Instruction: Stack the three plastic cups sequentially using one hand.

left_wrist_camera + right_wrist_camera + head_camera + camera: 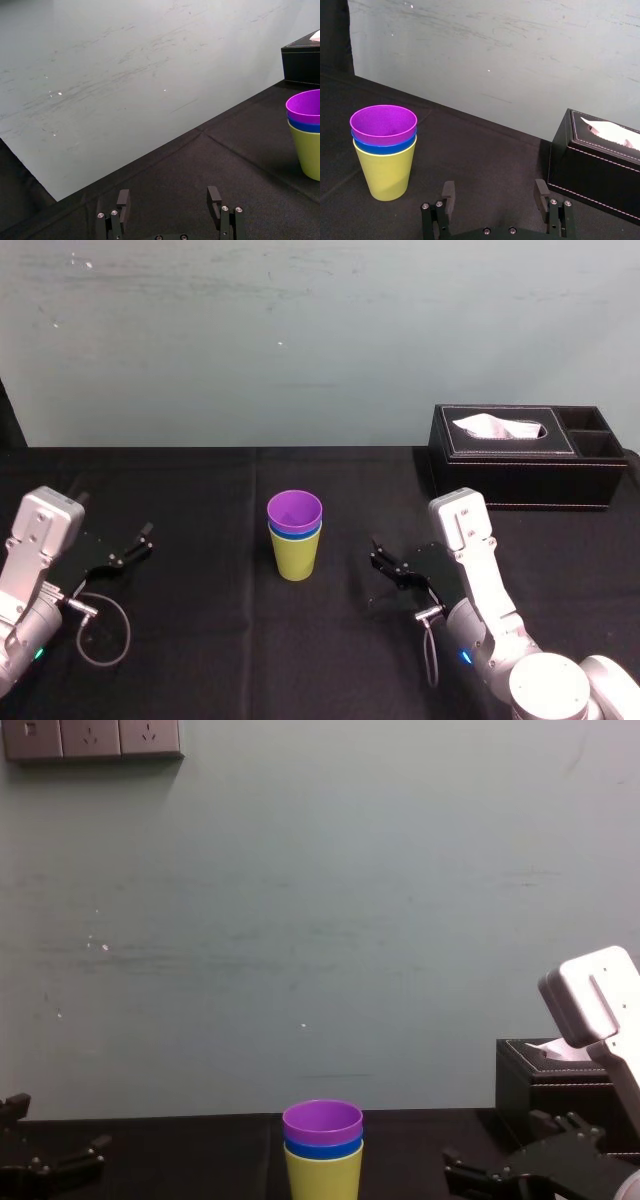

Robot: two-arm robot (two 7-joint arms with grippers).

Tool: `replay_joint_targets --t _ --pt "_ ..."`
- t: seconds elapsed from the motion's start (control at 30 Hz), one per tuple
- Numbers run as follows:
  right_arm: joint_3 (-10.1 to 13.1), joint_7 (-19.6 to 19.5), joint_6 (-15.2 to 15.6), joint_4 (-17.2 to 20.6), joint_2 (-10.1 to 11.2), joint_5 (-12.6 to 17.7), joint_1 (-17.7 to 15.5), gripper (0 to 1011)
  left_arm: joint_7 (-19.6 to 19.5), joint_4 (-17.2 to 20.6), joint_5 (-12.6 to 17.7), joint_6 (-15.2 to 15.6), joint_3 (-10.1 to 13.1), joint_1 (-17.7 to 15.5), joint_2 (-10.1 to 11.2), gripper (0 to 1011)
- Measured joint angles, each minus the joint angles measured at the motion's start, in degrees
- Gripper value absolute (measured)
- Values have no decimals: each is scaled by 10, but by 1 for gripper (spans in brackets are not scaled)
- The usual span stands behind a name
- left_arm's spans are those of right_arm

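Black tissue box [520, 455] far right on black-clothed table [200, 660], well apart from cups. Right gripper [494, 194] low over cloth, near cups on their right, fingers spread, holding nothing. Left gripper [168, 200] parked at left, also spread, raised above cloth. Cups nested upright at table centre: yellow-green cup [296, 558] at bottom, blue cup [295, 533] a rim band, purple cup [295, 510] on top.

Both arms silver-grey w/ rounded joints: L arm [28, 590], R arm [492, 612]. Boxy grey wrist housing [458, 520] on each. L gripper [135, 545] and R gripper [378, 573] matte black, two-fingered, w/ silver screw heads [436, 204] at finger bases. Thin grey cable [102, 632] loops at L wrist. Blue light [465, 657] on R arm, green light [38, 653] on L.
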State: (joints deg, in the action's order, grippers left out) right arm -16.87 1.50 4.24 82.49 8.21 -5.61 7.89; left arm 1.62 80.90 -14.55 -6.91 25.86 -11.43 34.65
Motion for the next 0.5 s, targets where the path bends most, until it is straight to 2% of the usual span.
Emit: replay_joint_targets --t 0.5 --pt "0 0 0 0 0 0 0 1003 0 0 0 0 0 0 0 1000"
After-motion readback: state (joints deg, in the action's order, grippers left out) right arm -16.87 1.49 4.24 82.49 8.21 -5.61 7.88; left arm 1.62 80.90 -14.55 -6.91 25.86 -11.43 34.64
